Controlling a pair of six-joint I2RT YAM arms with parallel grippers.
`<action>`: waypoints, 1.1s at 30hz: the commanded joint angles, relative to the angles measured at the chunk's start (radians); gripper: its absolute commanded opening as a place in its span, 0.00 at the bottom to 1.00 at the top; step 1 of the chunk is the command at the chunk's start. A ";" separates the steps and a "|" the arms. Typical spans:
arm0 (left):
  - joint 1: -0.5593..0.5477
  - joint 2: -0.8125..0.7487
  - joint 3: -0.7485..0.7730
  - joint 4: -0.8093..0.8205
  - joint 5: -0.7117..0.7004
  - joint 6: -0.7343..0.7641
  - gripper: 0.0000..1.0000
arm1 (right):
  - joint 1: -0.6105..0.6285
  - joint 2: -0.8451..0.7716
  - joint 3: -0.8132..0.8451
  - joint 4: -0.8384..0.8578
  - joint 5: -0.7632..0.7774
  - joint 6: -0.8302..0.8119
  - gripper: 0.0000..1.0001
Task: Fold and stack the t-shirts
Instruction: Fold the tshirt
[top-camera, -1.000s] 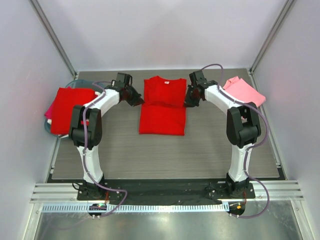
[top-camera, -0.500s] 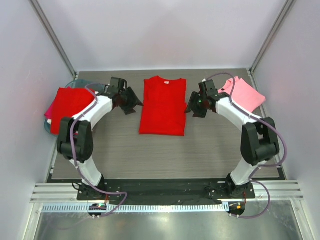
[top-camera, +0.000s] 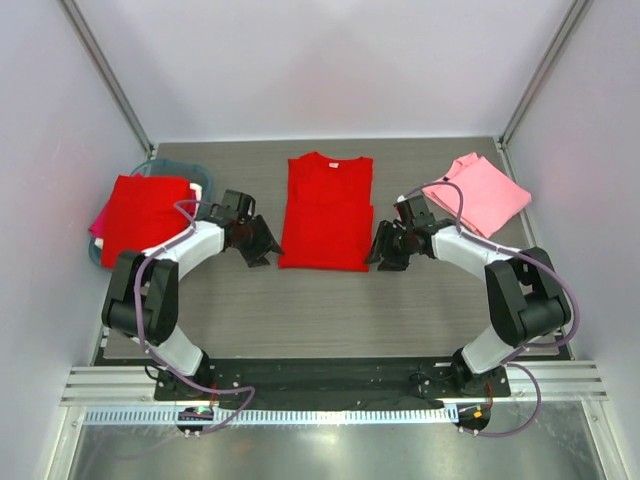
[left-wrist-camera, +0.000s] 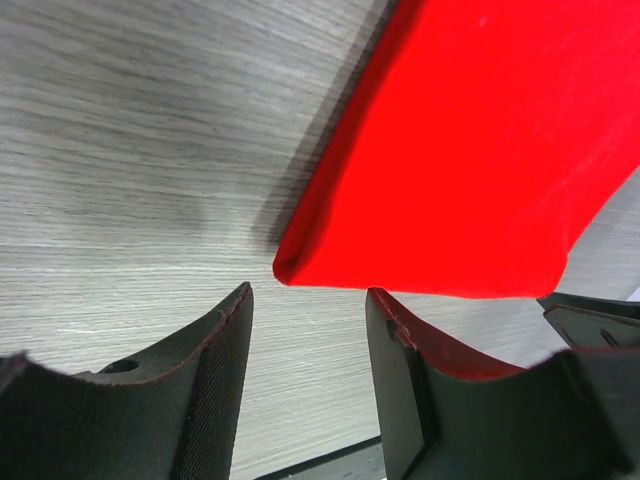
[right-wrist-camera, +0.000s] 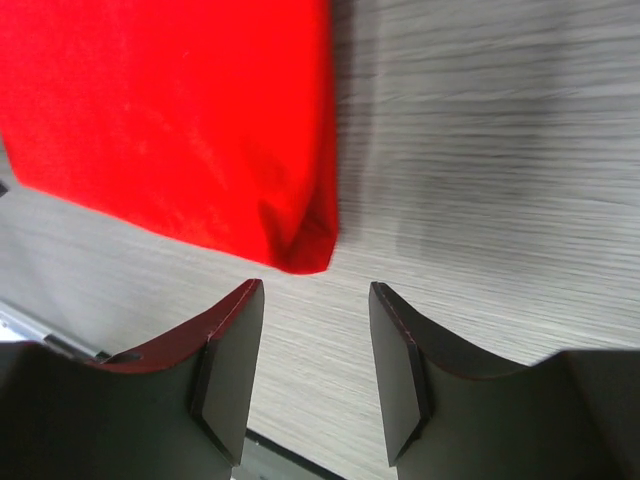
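Observation:
A bright red t-shirt (top-camera: 326, 212) lies in the middle of the table, folded into a long rectangle with its crew neck at the far end. My left gripper (top-camera: 265, 247) is open and empty just left of its near left corner (left-wrist-camera: 290, 268). My right gripper (top-camera: 381, 252) is open and empty just right of its near right corner (right-wrist-camera: 305, 255). A folded light pink t-shirt (top-camera: 487, 190) lies at the far right. A folded red t-shirt (top-camera: 140, 215) lies at the left on a magenta one (top-camera: 98, 218).
A teal basin (top-camera: 170, 167) sits under the left stack at the table's left edge. Grey side walls stand close on both sides. The arm bases are bolted to the near rail.
Both grippers have moved from the shirt's middle toward me along its sides to its near corners. The shirt's upper part now lies flat.

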 joint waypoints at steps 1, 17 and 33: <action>-0.010 -0.037 -0.023 0.063 0.036 0.017 0.52 | 0.023 -0.015 -0.009 0.105 -0.054 0.028 0.51; -0.022 0.033 -0.066 0.131 0.061 0.004 0.51 | 0.029 0.074 -0.072 0.157 0.052 0.056 0.31; -0.025 0.046 -0.104 0.167 0.073 -0.014 0.32 | 0.029 0.068 -0.078 0.177 0.012 0.059 0.02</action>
